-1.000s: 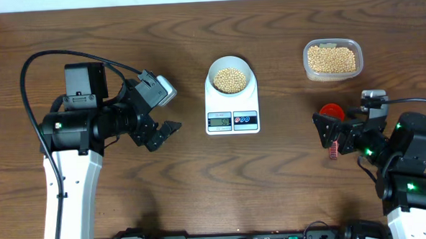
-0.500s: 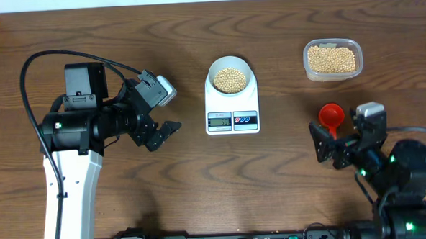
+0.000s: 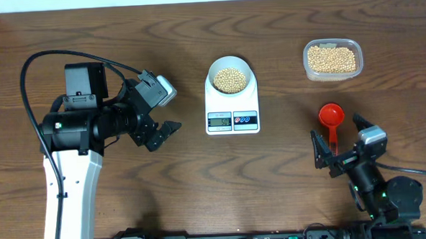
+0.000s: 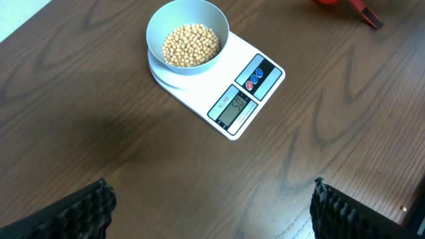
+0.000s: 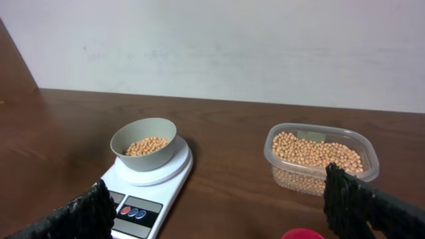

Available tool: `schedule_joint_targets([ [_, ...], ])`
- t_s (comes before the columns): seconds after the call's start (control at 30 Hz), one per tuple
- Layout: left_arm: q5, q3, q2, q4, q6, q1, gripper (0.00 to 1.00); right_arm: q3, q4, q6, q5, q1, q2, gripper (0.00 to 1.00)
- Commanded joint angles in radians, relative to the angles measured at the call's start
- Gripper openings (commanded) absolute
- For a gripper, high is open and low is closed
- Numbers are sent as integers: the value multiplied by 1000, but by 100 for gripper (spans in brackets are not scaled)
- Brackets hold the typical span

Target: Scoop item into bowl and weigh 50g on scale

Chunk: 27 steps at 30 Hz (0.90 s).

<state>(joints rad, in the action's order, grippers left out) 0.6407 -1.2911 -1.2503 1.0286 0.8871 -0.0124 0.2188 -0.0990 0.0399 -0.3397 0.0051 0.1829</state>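
Dark wooden table (image 3: 201, 185), plain white wall (image 5: 219, 46).

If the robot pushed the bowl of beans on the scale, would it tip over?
Probably not: the bowl looks wide and low. It may slide off the smooth scale instead. The round beans would likely roll away if spilled.

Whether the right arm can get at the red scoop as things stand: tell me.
Probably yes. The red scoop lies on the table directly in front of the right gripper, whose jaws stand open. In the overhead view its handle seems to lie between the fingers. Nothing sits between them.
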Motion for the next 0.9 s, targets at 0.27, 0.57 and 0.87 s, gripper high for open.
schedule_joint_targets([
  [0.27,-5,-14,-7,3,-6,-4,96,-151,59,11,35,9,-178,99],
  [0.57,-5,-14,-7,3,-6,-4,96,-216,150,11,46,10,-178,99],
  [0.87,-5,-14,-6,3,-6,-4,96,-214,127,6,62,10,-178,99],
])
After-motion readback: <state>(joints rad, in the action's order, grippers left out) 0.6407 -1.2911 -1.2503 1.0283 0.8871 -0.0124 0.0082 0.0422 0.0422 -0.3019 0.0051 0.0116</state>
